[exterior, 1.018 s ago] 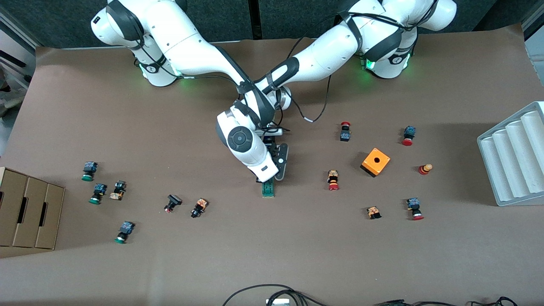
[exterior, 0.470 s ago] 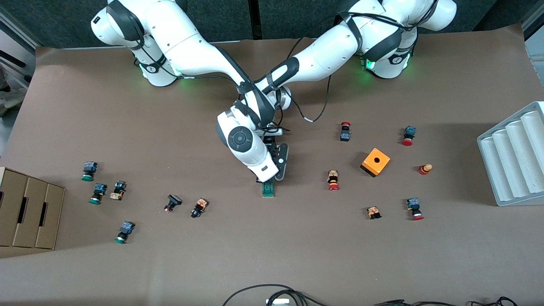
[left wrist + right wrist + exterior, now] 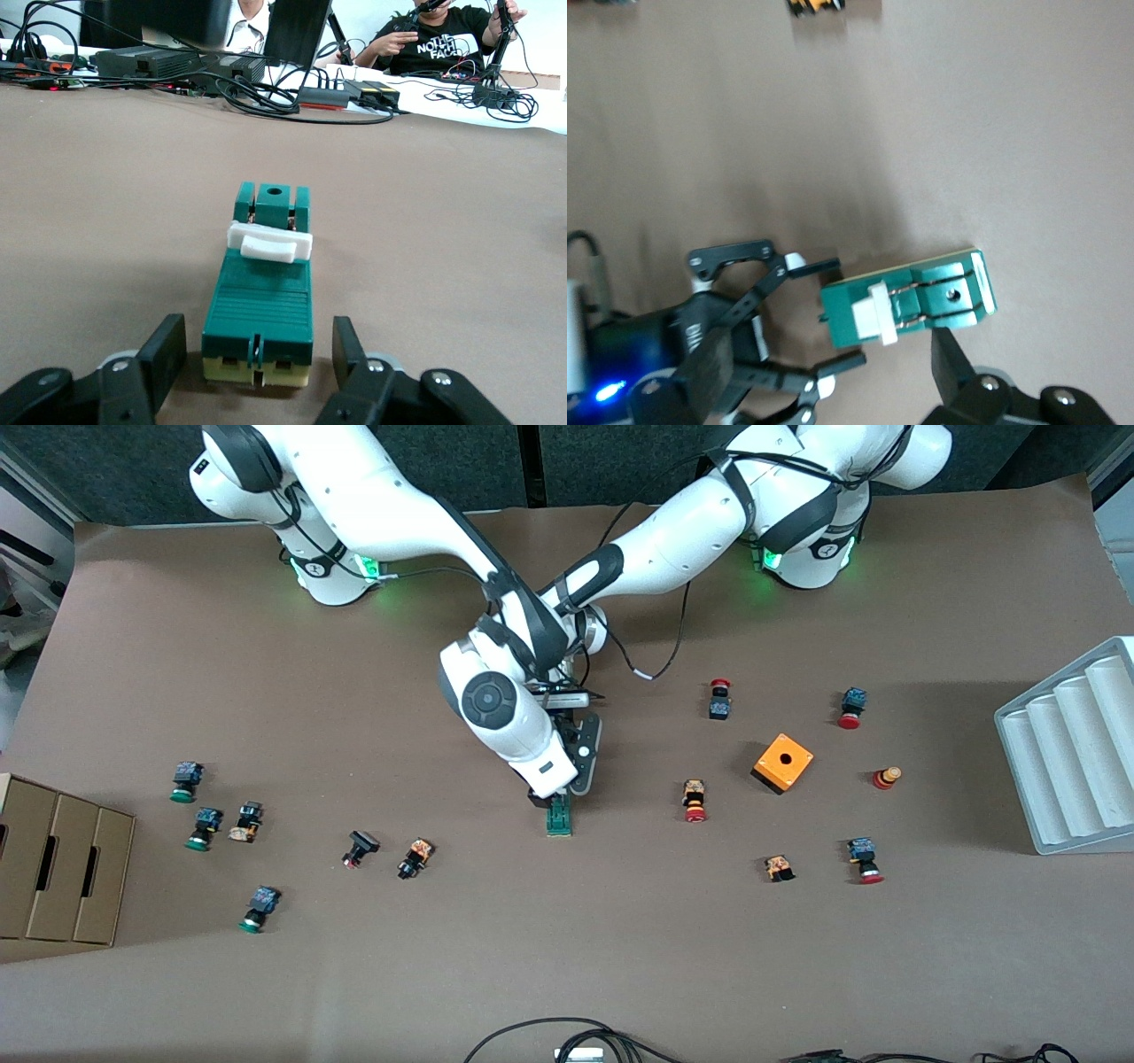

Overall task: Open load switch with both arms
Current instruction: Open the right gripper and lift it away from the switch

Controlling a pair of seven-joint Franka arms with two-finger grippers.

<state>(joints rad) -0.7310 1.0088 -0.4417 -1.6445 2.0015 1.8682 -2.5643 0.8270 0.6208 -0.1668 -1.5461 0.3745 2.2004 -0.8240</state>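
Two claws meet at the load switch point(image 3: 262, 292): left claw point(image 3: 257, 376) open around its end, right claw point(image 3: 921, 354) spread above.

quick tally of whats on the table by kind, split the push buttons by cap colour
green-capped push buttons: 3
red-capped push buttons: 4
other small button parts: 5
load switch: 1
orange box: 1
cardboard box: 1
grey tray: 1
total: 16
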